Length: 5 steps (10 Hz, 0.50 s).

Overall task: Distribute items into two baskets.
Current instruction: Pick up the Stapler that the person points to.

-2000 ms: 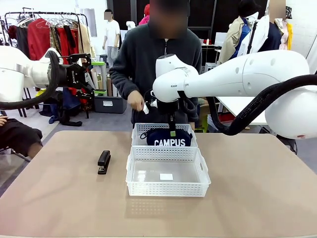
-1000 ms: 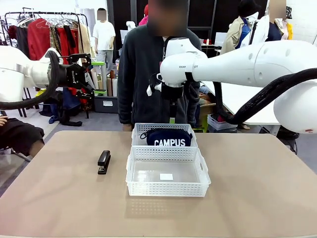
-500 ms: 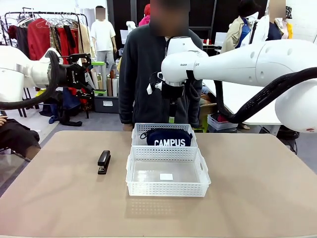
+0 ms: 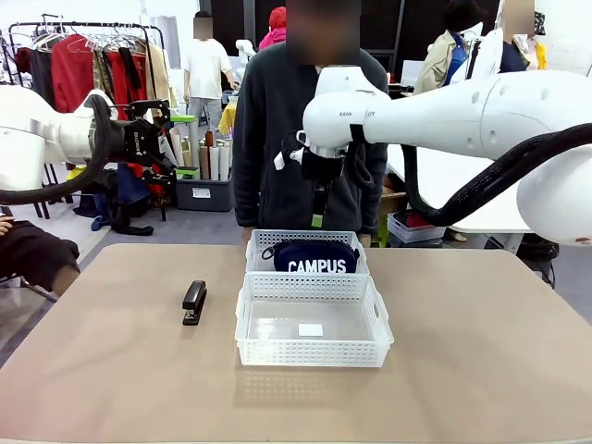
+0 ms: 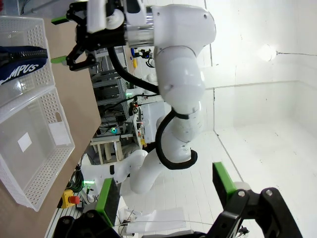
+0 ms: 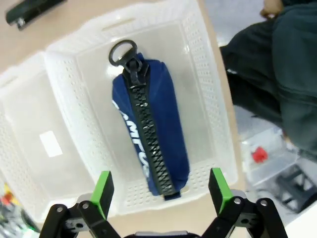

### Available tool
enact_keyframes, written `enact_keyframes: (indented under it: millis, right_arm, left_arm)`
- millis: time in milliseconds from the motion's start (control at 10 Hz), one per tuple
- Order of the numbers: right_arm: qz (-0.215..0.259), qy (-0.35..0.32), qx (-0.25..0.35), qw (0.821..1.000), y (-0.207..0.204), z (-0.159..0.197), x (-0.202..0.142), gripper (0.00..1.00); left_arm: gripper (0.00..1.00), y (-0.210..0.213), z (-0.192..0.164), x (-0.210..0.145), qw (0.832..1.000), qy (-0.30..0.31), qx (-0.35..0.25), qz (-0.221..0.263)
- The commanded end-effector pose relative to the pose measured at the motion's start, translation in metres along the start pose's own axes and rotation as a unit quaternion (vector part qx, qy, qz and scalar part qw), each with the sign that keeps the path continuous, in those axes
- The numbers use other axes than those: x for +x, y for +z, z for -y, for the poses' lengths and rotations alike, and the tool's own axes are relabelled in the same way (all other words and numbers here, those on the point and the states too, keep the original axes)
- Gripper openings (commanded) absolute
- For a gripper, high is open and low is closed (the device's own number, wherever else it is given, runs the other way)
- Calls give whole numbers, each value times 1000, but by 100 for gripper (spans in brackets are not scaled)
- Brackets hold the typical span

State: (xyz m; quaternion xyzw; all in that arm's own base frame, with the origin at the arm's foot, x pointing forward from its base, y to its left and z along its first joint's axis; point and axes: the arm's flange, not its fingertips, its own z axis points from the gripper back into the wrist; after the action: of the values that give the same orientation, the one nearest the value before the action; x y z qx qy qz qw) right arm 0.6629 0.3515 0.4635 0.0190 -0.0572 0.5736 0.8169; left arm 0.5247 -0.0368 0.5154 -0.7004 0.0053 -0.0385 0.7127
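Note:
The navy "CAMPUS" pouch (image 4: pixel 310 256) lies in the far basket (image 4: pixel 254 246), zip side up in the right wrist view (image 6: pixel 148 129). The nearer, larger basket (image 4: pixel 313 356) has just a white label on its floor. On the bare table to its left lies the black stapler (image 4: pixel 194 302), seen too at a corner of the right wrist view (image 6: pixel 29 11). My right gripper (image 4: pixel 317 215) hangs open well above the pouch, its green pads (image 6: pixel 103 188) apart with nothing between them. My left gripper (image 4: pixel 172 137) is open, raised far left off the table.
A person in a dark top (image 4: pixel 277 139) stands at the far edge, right behind the baskets. The table (image 4: pixel 481 351) is bare to the right and in front of the baskets. Clothes racks and other people are farther back.
My right gripper has risen from the far basket, leaving the pouch lying there. The person's hand has drawn back from the basket. The left arm has not moved.

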Motion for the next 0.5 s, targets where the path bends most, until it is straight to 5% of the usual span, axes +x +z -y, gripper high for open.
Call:
enact_keyframes:
  millis: [0, 200, 400]
  right_arm:
    - [39, -164, 68, 983, 37, -1, -19, 100]
    - [39, -248, 139, 958, 73, -3, -54, 100]
    - [35, -245, 162, 955, 109, -12, -86, 100]
  left_arm:
    - [100, 1, 1, -1, 1000, 0, -1, 1]
    - [100, 1, 1, -1, 1000, 0, -1, 1]
    - [100, 1, 1, -1, 1000, 0, -1, 1]
